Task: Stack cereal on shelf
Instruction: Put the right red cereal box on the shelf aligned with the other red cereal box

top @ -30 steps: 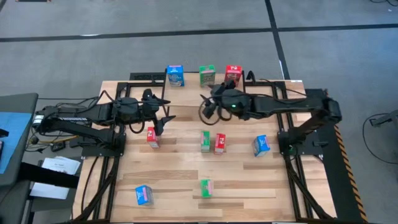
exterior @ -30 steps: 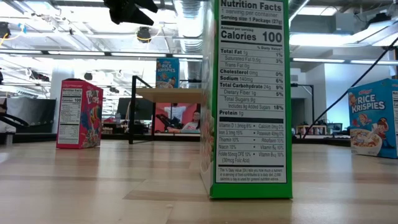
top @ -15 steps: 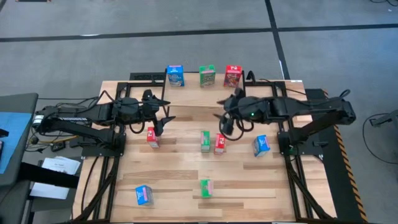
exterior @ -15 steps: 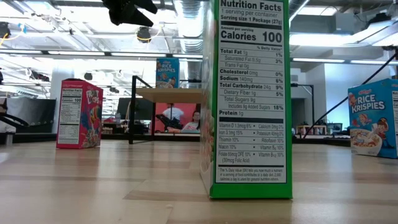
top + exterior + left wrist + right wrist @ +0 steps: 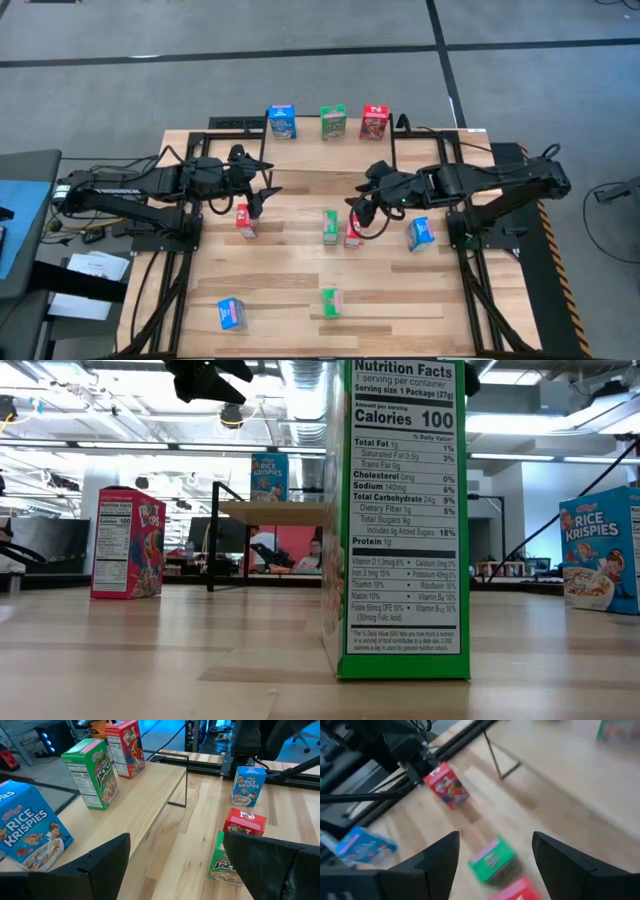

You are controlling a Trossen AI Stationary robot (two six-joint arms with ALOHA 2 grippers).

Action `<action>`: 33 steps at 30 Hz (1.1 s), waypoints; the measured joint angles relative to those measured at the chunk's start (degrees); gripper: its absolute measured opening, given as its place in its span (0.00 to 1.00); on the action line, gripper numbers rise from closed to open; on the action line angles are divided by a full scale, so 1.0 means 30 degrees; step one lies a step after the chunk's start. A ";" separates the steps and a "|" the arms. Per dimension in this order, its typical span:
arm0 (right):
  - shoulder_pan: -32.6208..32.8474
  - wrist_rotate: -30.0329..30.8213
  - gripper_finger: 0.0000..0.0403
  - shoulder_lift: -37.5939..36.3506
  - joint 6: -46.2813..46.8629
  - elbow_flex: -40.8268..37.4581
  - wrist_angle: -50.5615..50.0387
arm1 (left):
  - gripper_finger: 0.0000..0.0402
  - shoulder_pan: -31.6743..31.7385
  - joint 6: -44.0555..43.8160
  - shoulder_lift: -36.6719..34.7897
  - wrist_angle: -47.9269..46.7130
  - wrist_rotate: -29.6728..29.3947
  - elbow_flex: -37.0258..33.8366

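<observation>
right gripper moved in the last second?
Yes. In the high view the right gripper has come away from the shelf toward the table's near side, now over the red box.

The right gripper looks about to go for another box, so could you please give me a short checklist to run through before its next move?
1. Right gripper open and empty: ok.
2. It sits over the red box at the middle of the table: ok in the high view; still well above it.
3. Green box close beside that red box, may crowd one finger: not ok.
4. Shelf already holds a blue, a green and a red box at its back edge, free plank in front: ok.
5. Left gripper open, waiting above the other red box, clear of the right arm's path: ok.
</observation>
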 joint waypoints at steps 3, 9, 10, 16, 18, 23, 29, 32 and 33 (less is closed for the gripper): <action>-0.0007 -0.1478 0.69 0.0010 0.1186 0.0000 -0.0695 | 0.77 0.0000 -0.0130 0.0000 0.0000 0.0000 0.0000; -0.0007 -0.3033 0.69 0.0666 0.1965 0.0028 -0.1370 | 0.77 0.0000 -0.0135 0.0000 -0.0094 0.0000 0.0000; -0.0007 -0.3274 0.69 0.0818 0.1965 0.0044 -0.1376 | 0.77 0.0000 -0.0135 0.0000 -0.0184 0.0004 0.0000; -0.0218 -0.4883 0.69 0.1915 0.3513 0.0000 -0.1836 | 0.77 0.0000 -0.0135 0.0000 -0.0422 0.0029 0.0000; -0.0350 -0.5533 0.69 0.2329 0.4290 0.0007 -0.1754 | 0.77 0.0000 -0.0135 0.0000 -0.0472 0.0029 0.0000; -0.0583 -0.6580 0.69 0.3344 0.5612 0.0000 -0.2299 | 0.77 0.0000 -0.0135 0.0000 -0.0474 0.0025 0.0000; -0.0568 -0.6623 0.69 0.4051 0.6058 0.0000 -0.3367 | 0.77 0.0000 -0.0139 0.0000 -0.0944 0.0015 0.0000; -0.0561 -0.6571 0.69 0.4031 0.6813 0.0000 -0.4410 | 0.77 0.0000 -0.0145 0.0000 -0.0971 0.0062 0.0000; -0.0561 -0.6533 0.69 0.4044 0.7061 0.0000 -0.4579 | 0.77 0.0000 -0.0174 0.0000 -0.0978 0.0173 0.0000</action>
